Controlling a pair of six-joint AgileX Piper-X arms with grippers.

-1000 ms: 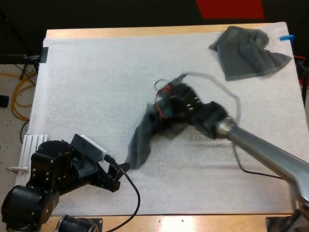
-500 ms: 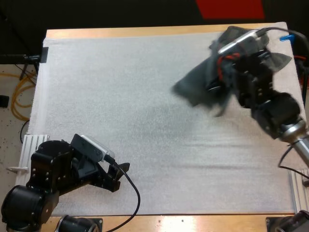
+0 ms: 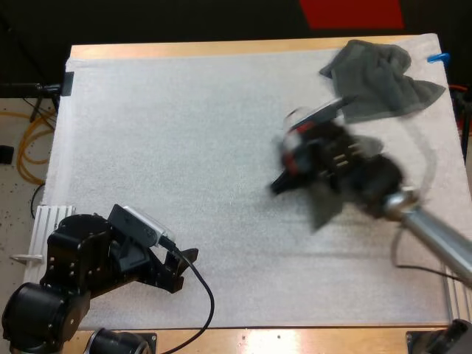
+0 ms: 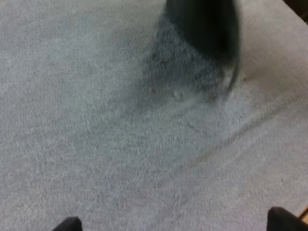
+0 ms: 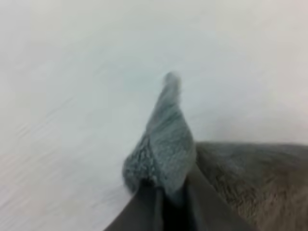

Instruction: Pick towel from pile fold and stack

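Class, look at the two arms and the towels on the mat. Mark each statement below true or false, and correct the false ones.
1. The right gripper is shut on the held towel. True.
2. The left gripper grips a towel as well. False: its fingers stand apart over the mat, with nothing between them.
3. A crumpled towel lies at the mat's far right corner. True.
4. The held towel is spread flat on the mat. False: it is pinched at a bunched corner and hangs from the right gripper.
5. The crumpled towel lies next to the left gripper. False: the left gripper is at the near left, diagonally across the mat from it.
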